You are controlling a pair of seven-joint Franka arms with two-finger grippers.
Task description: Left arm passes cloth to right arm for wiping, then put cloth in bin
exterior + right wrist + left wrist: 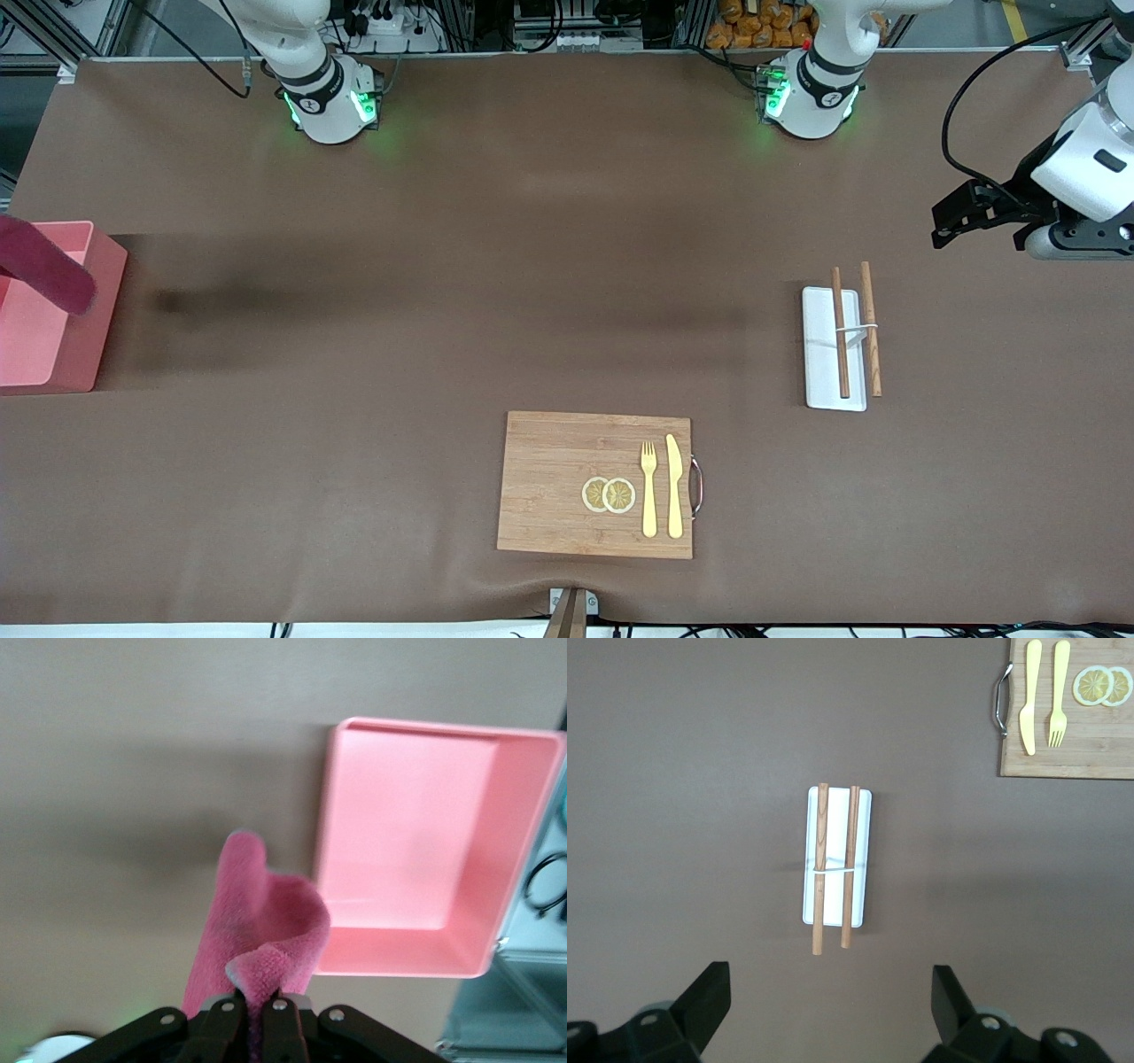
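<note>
Bin-drop step: right gripper (257, 1010) clamped on cloth (257, 921), hanging seemingly over the bin (412, 846) edge, must centre then release; left gripper (828, 1001) spread, waiting over chopstick tray (864, 859).
</note>
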